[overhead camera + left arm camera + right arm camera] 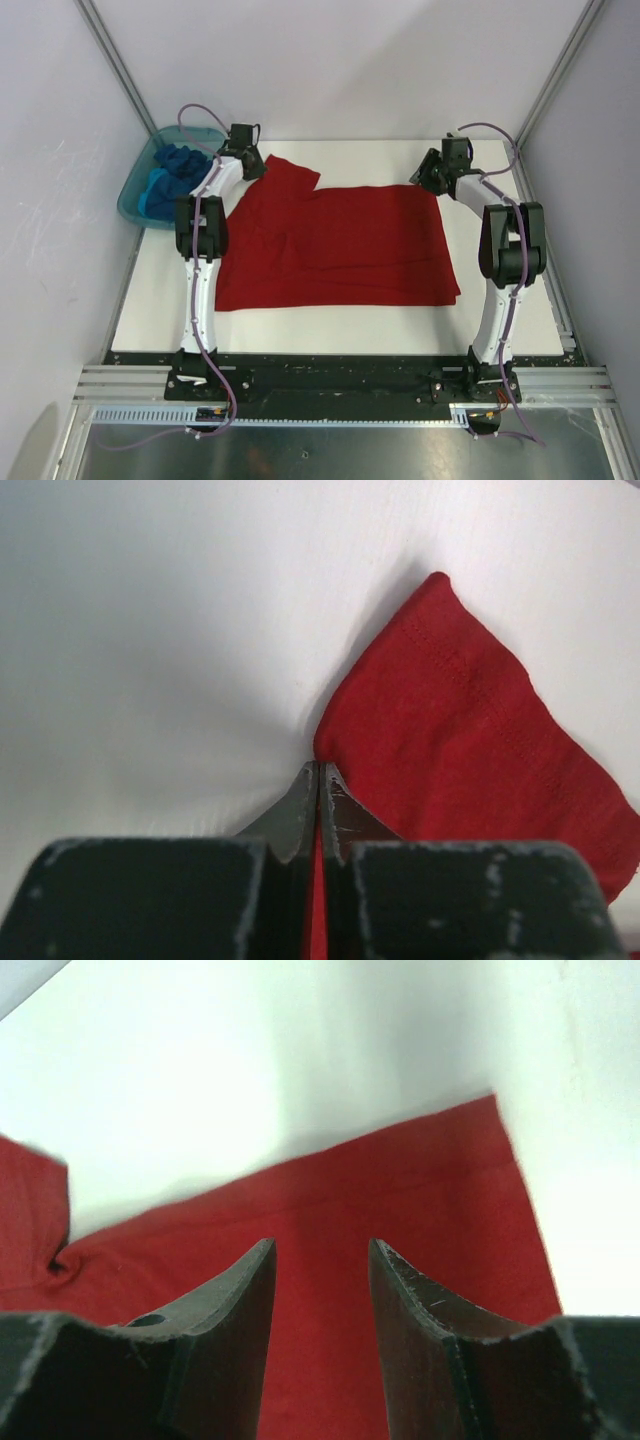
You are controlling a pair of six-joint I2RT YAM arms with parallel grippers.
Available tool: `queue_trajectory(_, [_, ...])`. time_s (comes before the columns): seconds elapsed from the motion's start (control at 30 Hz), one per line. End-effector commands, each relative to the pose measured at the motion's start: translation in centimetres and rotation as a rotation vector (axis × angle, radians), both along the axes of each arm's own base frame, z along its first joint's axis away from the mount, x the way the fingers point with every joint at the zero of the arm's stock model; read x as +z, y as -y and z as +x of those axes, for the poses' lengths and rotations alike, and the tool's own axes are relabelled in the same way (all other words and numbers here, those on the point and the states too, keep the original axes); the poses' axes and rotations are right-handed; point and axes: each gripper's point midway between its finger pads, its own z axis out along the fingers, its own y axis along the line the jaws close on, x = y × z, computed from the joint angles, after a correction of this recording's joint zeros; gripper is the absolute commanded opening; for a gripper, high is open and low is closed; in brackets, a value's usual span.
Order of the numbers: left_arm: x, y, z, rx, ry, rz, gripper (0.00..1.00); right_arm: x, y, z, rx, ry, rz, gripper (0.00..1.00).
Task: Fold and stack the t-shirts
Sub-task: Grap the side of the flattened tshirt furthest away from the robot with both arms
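Clearly the left gripper (318, 772) clamps the red t-shirt (340, 245) at upper left; the right gripper (320, 1250) hangs part-open, empty, over its upper-right corner.

Soft matt knit cloth for the red t-shirt (340, 245), with rows of stitching along the hem. Crumpled soft cloth for the blue t-shirts (172, 178). Glossy translucent teal plastic for the tub (130, 200). Smooth matt white for the table (300, 335). Dark dull finish, scuffed and flecked pale at the edges, on the left gripper (318, 780) and right gripper (322, 1270). Bare brushed metal for the rails (125, 385).
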Motion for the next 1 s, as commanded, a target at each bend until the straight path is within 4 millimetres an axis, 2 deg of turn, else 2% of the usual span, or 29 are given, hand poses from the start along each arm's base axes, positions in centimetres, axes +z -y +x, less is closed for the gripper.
queue_trajectory(0.0, [1.2, 0.6, 0.3, -0.016, 0.023, -0.005, 0.01, -0.3, 1.6, 2.3, -0.03, 0.009, -0.005, 0.47])
queue_trajectory(0.27, [3.3, 0.4, 0.6, -0.023, 0.061, 0.013, 0.0, -3.3, 5.4, 5.0, -0.117, -0.037, -0.041, 0.45])
queue_trajectory(0.33, [3.5, 0.5, 0.6, -0.027, 0.066, 0.013, 0.0, -3.6, 5.7, 5.5, -0.131, -0.041, -0.047, 0.44])
queue_trajectory(0.4, [3.7, 0.6, 0.6, -0.032, 0.07, 0.009, 0.0, -3.8, 7.3, 5.9, -0.163, -0.042, -0.048, 0.44])
queue_trajectory(0.47, [3.8, 0.8, 0.6, -0.037, 0.071, 0.006, 0.0, -4.1, 7.9, 6.3, -0.177, -0.049, -0.05, 0.43])
queue_trajectory(0.73, [3.7, 0.9, 0.6, -0.041, 0.071, 0.003, 0.0, -5.5, 8.1, 6.4, -0.185, -0.085, -0.06, 0.43])
queue_trajectory(0.97, [3.8, 1.1, 0.6, -0.044, 0.073, -0.002, 0.0, -6.6, 6.8, 5.9, -0.154, -0.112, -0.063, 0.43])
